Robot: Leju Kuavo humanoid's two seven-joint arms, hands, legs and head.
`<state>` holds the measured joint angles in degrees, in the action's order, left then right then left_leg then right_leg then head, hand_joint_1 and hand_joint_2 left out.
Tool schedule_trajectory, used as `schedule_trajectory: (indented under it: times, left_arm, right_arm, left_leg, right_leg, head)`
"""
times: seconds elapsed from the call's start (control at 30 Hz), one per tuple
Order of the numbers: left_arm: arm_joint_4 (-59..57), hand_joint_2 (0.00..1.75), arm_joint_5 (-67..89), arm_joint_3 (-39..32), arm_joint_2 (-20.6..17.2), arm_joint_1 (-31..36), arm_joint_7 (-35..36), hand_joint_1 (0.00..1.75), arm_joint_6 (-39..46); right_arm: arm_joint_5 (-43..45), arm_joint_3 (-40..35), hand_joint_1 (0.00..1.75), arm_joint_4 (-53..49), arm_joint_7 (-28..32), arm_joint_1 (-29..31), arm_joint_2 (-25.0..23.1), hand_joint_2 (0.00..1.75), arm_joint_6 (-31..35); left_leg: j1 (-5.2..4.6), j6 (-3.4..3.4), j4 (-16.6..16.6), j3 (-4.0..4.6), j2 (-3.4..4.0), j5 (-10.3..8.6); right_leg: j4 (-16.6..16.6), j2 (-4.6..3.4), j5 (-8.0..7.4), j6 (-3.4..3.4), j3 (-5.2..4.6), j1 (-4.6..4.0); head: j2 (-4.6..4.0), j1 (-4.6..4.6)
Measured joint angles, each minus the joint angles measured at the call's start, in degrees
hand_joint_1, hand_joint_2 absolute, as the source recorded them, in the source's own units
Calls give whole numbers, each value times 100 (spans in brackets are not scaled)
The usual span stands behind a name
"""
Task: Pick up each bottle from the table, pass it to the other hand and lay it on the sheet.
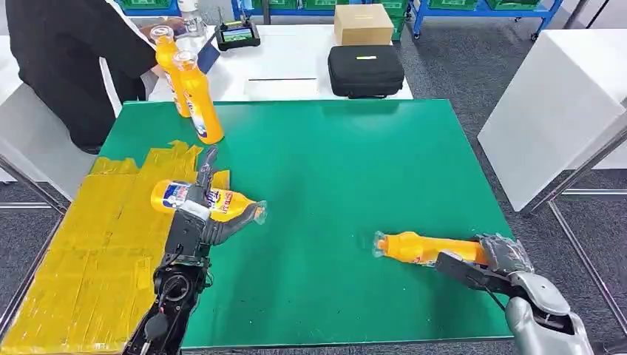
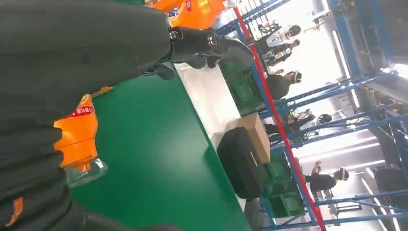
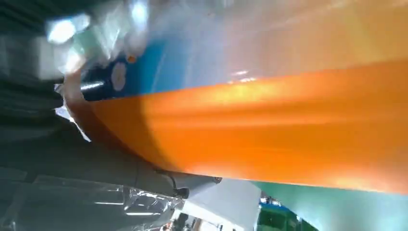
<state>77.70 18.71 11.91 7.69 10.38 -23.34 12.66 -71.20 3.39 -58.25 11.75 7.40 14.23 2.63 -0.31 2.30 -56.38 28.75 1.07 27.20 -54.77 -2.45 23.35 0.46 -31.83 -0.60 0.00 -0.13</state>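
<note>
An orange bottle (image 1: pixel 171 197) lies on its side, its base on the yellow sheet (image 1: pixel 89 244) and its neck over the green mat. My left hand (image 1: pixel 201 214) is well above it with fingers spread: one points straight past the bottle, the thumb sticks out to the right above its neck. Up close, the same bottle (image 2: pixel 77 137) sits beside the dark fingers (image 2: pixel 211 45). A second orange bottle (image 1: pixel 418 248) lies at the front right, and my right hand (image 1: pixel 499 255) grips its base end. That bottle (image 3: pixel 269 130) is very close in the right wrist view. Two more bottles (image 1: pixel 198 96) stand at the back left.
A person in dark clothes (image 1: pixel 59 59) stands at the far left corner with a hand near the standing bottles. Behind the green mat (image 1: pixel 347 185) a white table carries a black case (image 1: pixel 366 70), a cardboard box (image 1: pixel 362 24) and a handheld screen (image 1: pixel 236 34).
</note>
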Motion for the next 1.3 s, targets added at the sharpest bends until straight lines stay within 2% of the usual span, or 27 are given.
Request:
schedule_trajectory:
  times: [0.1, 0.27, 0.37, 0.43, 0.53, 0.67, 0.9, 1.3]
  left_arm:
    - [85, 175, 61, 0, 4, -86, -4, 0, 0]
    - [209, 175, 144, 50, 48, -197, -7, 0, -40]
    - [301, 175, 160, 216, 90, -214, 46, 0, -264]
    - [337, 175, 87, 339, 138, -200, 105, 0, -416]
    - [387, 175, 35, 470, 190, -192, 142, 0, -477]
    - [428, 175, -169, 561, 192, -178, 210, 0, -598]
    - [529, 175, -490, 857, 199, -201, 225, 0, -721]
    - [562, 175, -588, 1086, 208, -207, 267, 0, -774]
  right_arm:
    - [417, -2, 175, -55, 357, -123, -221, 175, 603]
    - [1060, 13, 175, -278, 440, -213, -720, 175, 1224]
    - [2182, 76, 175, -534, 718, -280, -1288, 175, 1628]
    - [2835, 15, 175, -654, 867, -248, -1644, 175, 1739]
    - [3085, -46, 175, -763, 916, -202, -1948, 175, 1766]
    - [3565, -131, 175, -798, 1074, -119, -2187, 175, 1886]
    - [4175, -796, 175, -645, 1249, 301, -2664, 175, 2213]
    - [4521, -1688, 175, -197, 1367, 649, -2861, 175, 2319]
  left_leg:
    - [1, -1, 0, 10, 0, -2]
    - [3, -2, 0, 55, -36, -22]
    - [-2, -9, -1, 123, -63, -46]
    - [-3, -13, -1, 135, -67, -50]
    - [-3, -12, -1, 150, -96, -56]
    - [-4, -12, -1, 177, -109, -57]
    - [-8, -13, -1, 185, -113, -59]
    - [-8, -12, -1, 195, -129, -61]
  right_leg:
    - [-1, 0, -1, -1, -9, 1]
    - [-6, 34, 0, -1, -42, 1]
    - [-15, 54, -5, -1, -104, 12]
    - [-16, 58, -5, -1, -123, 12]
    - [-17, 86, -4, -1, -132, 12]
    - [-20, 102, -3, -2, -149, 15]
    - [-19, 106, -3, -2, -164, 18]
    - [-20, 124, -2, -2, -169, 18]
  head:
    - [0, 0]
    - [0, -4]
    - [0, -2]
    - [0, -9]
    - [0, -4]
    - [0, -2]
    - [0, -4]
    - [0, -2]
